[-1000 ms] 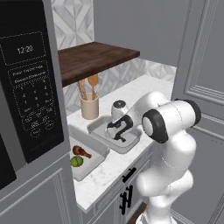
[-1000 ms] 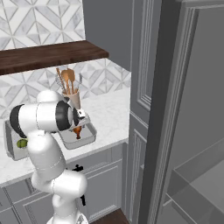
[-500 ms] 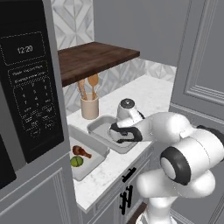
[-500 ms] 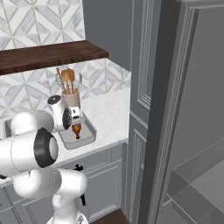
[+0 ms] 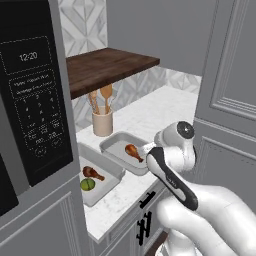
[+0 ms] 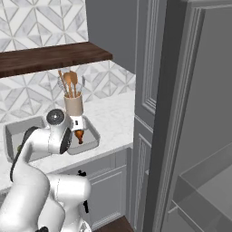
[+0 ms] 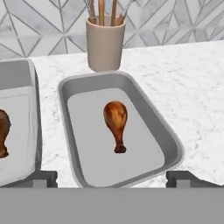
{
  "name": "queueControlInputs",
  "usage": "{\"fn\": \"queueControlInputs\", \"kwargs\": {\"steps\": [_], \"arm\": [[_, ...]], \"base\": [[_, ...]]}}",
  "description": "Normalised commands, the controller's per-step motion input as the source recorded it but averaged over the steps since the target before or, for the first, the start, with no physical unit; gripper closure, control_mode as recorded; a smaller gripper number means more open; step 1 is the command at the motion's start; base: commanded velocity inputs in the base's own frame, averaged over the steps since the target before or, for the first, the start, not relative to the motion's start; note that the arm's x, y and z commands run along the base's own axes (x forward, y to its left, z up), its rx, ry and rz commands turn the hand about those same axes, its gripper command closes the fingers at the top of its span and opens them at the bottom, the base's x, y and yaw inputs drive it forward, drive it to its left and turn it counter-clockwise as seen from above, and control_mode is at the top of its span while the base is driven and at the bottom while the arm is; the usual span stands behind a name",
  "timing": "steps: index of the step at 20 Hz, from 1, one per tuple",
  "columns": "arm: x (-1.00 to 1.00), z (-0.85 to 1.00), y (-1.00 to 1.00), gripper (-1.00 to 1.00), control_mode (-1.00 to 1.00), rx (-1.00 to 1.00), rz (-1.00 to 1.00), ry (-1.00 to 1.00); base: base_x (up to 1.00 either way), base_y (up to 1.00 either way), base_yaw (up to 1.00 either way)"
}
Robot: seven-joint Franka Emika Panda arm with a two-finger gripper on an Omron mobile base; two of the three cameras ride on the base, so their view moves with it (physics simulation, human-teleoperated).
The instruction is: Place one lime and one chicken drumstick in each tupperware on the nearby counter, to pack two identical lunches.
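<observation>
Quick count: two tupperware trays (image 5: 123, 145) (image 5: 102, 187), two chicken drumsticks (image 5: 133, 152) (image 5: 92, 173), just one lime (image 5: 87, 184), and one beige utensil cup (image 5: 102, 123) holding wooden utensils.

A rendered home kitchen; a white marbled tabletop (image 5: 165, 107) over grey panelled cabinets (image 6: 108, 190); a microwave (image 5: 30, 100); a geometric tiled backsplash (image 7: 175, 22); a beige utensil cup (image 7: 104, 43) beyond the fingers.

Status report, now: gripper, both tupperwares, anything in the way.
Gripper open, empty, above right tupperware. That tray: one chicken drumstick, no lime. Left tupperware: drumstick plus lime. Utensil cup behind tray, not blocking.
</observation>
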Motion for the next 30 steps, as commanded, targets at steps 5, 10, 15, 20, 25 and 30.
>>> {"fn": "queueControlInputs", "kwargs": {"steps": [5,10,15,20,25,30], "arm": [[-0.90,1.00,0.00,-1.00,-1.00,0.00,-0.03,0.00],[-0.83,1.00,-0.12,-1.00,-1.00,0.00,-0.11,0.01],[-0.79,0.31,-0.43,-1.00,-1.00,0.00,-0.13,0.00],[-0.70,-0.04,-0.34,-1.00,1.00,0.00,-0.08,0.00],[0.00,0.00,0.00,-1.00,1.00,0.00,0.00,0.00],[0.00,0.00,0.00,-1.00,1.00,0.00,0.00,0.00]], "base": [[0.00,0.00,0.00],[0.00,0.00,0.00],[0.00,0.00,0.00],[-0.20,-0.05,-0.03],[-1.00,0.00,-0.19],[-1.00,0.39,-0.30]]}}
